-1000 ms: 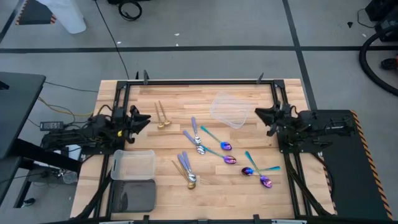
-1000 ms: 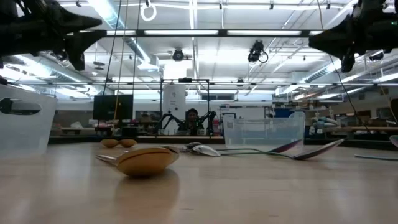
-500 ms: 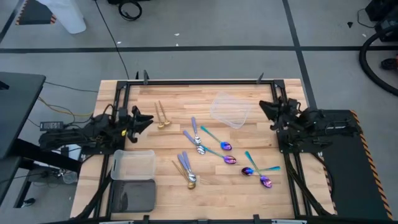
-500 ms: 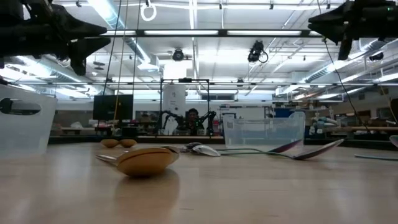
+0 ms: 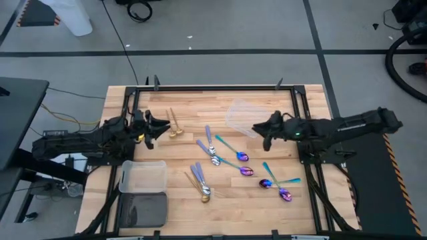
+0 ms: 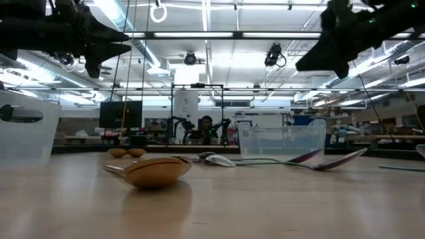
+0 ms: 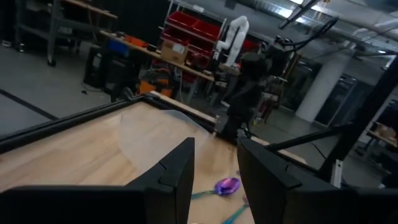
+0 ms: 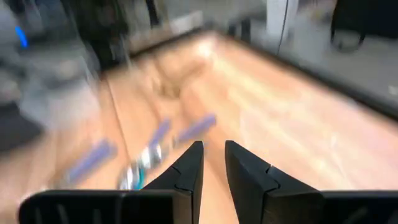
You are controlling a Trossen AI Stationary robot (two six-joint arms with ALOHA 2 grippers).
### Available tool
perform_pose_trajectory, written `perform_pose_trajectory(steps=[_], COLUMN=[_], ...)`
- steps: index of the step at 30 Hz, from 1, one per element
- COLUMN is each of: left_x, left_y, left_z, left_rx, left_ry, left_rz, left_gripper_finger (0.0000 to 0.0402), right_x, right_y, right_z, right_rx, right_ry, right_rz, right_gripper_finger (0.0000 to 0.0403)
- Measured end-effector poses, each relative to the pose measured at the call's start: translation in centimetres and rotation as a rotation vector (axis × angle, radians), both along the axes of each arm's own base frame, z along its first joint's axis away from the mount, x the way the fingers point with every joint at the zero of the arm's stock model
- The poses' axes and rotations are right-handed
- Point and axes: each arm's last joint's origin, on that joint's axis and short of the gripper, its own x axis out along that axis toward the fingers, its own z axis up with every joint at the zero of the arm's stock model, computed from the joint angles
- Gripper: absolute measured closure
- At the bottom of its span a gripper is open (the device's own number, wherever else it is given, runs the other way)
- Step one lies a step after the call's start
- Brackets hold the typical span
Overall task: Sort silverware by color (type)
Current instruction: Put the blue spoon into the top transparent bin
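Observation:
The silverware lies scattered flat on the wooden table. There are two gold spoons (image 5: 175, 125), lavender-handled silver ones (image 5: 208, 143) (image 5: 198, 175), a gold one (image 5: 202, 191) and teal-handled purple-blue ones (image 5: 241, 165) (image 5: 279, 187). My left gripper (image 5: 162, 125) (image 7: 216, 149) hovers open just left of the gold pair. My right gripper (image 5: 255, 129) (image 8: 213, 149) hangs above the table beside the clear container (image 5: 243, 117), its fingers slightly apart. It points at the lavender-handled spoons (image 8: 155, 140). Neither gripper touches anything.
A clear container with a handle (image 5: 142, 176) and a dark-looking one (image 5: 143, 208) stand at the table's near left. A black frame (image 5: 213, 87) runs around the table. A purple spoon bowl (image 7: 227, 185) shows ahead of the left gripper. Bare wood lies near the front edge.
My right arm has reached out from the table's right edge toward the middle, its gripper passing the near side of the clear container. My left gripper has moved a little toward the gold spoons. The silverware has stayed where it was.

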Motion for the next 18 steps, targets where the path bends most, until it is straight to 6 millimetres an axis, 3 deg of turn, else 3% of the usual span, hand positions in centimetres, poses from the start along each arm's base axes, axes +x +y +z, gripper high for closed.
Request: perform_pose_trajectory(steps=[11,18], left_x=[0.0,0.0], left_y=[-0.1,-0.1], left_z=[0.9,1.0], left_rx=[-0.001,-0.02], left_ry=[-0.015,-0.03], left_rz=[-0.01,-0.013], left_gripper_finger=[0.0272,0.0272], right_x=[5.5,5.7], right_y=[1.7,4.0], right_z=[0.2,-1.6], right_rx=[0.04,0.17], right_ry=[0.447,0.804], right_rz=[0.135,0.324], right_gripper_finger=[0.0325,0.0324])
